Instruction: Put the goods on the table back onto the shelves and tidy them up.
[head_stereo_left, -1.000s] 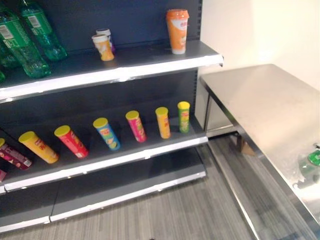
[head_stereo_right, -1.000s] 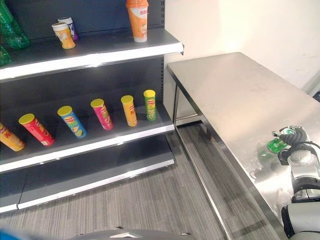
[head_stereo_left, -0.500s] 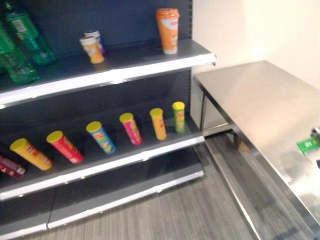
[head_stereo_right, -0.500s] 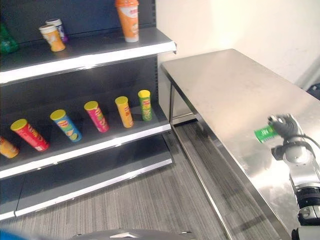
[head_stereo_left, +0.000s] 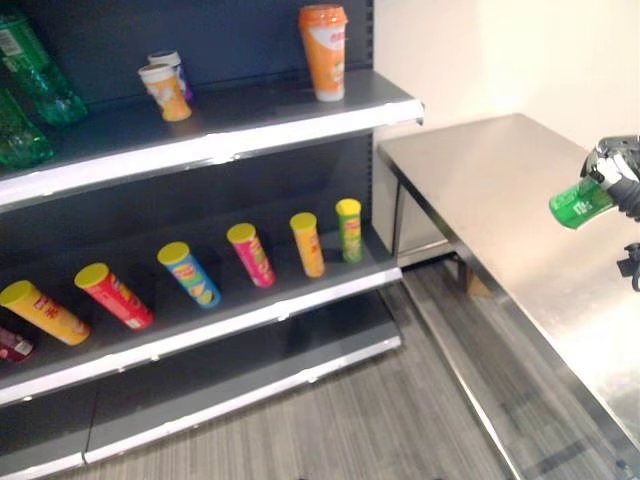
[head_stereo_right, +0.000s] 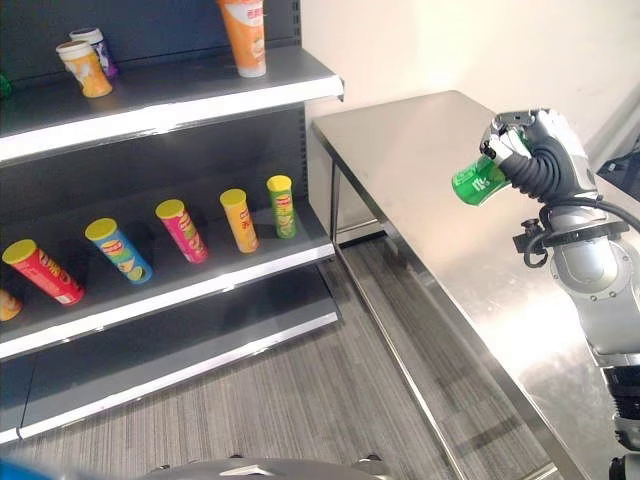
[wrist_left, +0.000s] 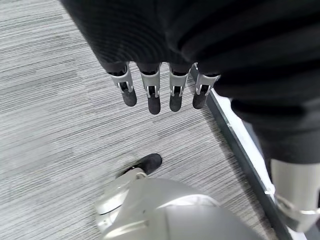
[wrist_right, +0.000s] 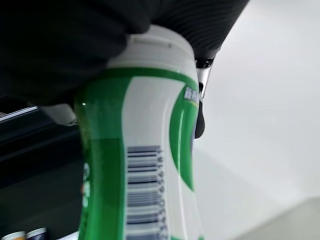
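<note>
Shelves with tubes, cups

A shop: dark retail shelving stocked with snack tubes, cups and green bottles.

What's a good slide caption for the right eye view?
Right hand holds a green bottle above the steel table, beside shelves of snack tubes.

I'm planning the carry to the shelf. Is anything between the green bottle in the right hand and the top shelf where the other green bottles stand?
Nothing visible blocks it. The right hand holds the bottle above the table, with open air across to the top shelf. On that shelf, an orange cup and two small cups stand between its right end and the green bottles.
</note>
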